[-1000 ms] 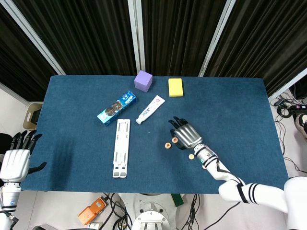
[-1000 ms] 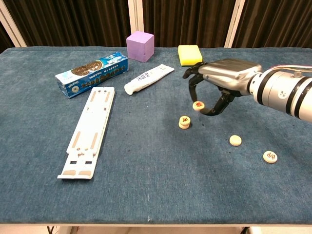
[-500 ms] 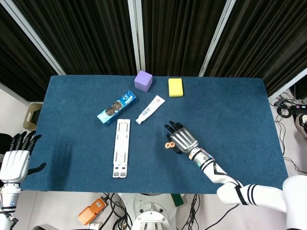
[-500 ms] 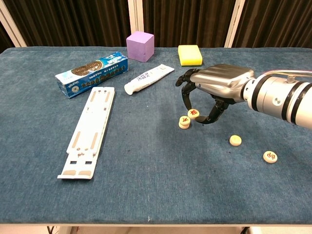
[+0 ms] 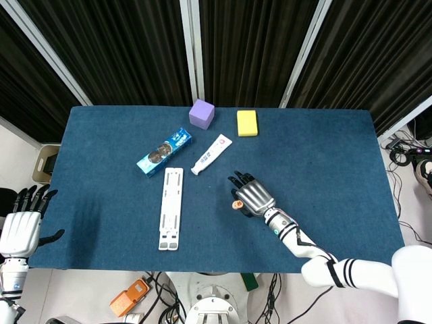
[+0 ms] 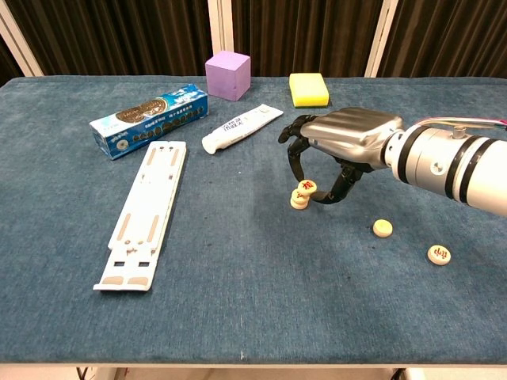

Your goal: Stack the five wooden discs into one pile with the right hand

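Note:
My right hand (image 6: 342, 145) pinches a wooden disc (image 6: 307, 187) with a red mark between its fingertips. The disc is tilted and sits right at the top of a small pile of discs (image 6: 298, 201); I cannot tell whether they touch. Two more discs lie loose on the blue cloth to the right, a plain one (image 6: 383, 228) and a marked one (image 6: 439, 254). In the head view the held disc covers most of the pile (image 5: 237, 204). My left hand (image 5: 20, 228) hangs off the table's left edge, fingers spread, holding nothing.
A white folding stand (image 6: 146, 210) lies to the left. Behind the hand are a toothpaste tube (image 6: 242, 127), a blue box (image 6: 149, 110), a purple cube (image 6: 228, 74) and a yellow sponge (image 6: 308, 89).
The right hand has carried the disc left and down, from clear of the pile to right over it. The left hand has not moved.

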`<state>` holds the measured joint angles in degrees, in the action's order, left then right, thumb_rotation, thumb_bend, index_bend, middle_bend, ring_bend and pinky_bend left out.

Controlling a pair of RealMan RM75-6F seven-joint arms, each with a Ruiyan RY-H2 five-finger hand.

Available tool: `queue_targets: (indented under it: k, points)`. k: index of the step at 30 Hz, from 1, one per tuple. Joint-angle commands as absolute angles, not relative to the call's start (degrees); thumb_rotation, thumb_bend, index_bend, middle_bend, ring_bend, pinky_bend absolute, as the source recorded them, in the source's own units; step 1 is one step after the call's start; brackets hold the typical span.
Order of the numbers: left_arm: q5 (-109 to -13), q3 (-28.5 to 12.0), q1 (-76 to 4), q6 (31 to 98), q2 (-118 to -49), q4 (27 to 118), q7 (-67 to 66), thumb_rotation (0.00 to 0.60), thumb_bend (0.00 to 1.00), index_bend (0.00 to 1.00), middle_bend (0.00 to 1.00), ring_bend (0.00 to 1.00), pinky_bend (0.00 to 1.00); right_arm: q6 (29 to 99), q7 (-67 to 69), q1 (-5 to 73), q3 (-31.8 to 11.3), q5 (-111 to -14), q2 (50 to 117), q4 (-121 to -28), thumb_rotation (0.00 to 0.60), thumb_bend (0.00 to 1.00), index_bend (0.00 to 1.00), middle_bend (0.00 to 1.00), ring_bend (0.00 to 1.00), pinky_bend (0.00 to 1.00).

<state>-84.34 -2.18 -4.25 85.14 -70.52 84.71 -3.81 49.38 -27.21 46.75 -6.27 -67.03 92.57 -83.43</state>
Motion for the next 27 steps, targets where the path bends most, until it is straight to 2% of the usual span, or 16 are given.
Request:
queue_targets:
  k: [1, 19, 27]
  points:
    - [-84.4, -2.2, -4.2, 85.2, -70.5, 84.6, -3.7, 0.600, 0.00, 0.15, 0.07, 0.00, 0.00, 49.5, -27.1, 46.8, -6.3, -67.0, 92.7, -83.3, 0.600, 0.47, 0.52, 0.17, 0.08, 0.19]
    - [-84.4, -2.1, -4.1, 85.2, -70.7, 84.2, -3.4, 0.600, 0.00, 0.15, 0.07, 0.00, 0.00, 49.7, -27.0, 46.9, -5.7, -67.2, 93.1, -83.0, 0.600, 0.47, 0.48, 0.17, 0.08, 0.19]
    - [-84.4, -2.2, -4.0, 85.3, -70.8, 84.0, -3.0, 0.600, 0.00, 0.15, 0.07, 0.00, 0.00, 53.7, -24.5, 44.5, -5.3, -69.9, 90.3, -85.6, 0.600, 0.47, 0.48, 0.17, 0.08, 0.19]
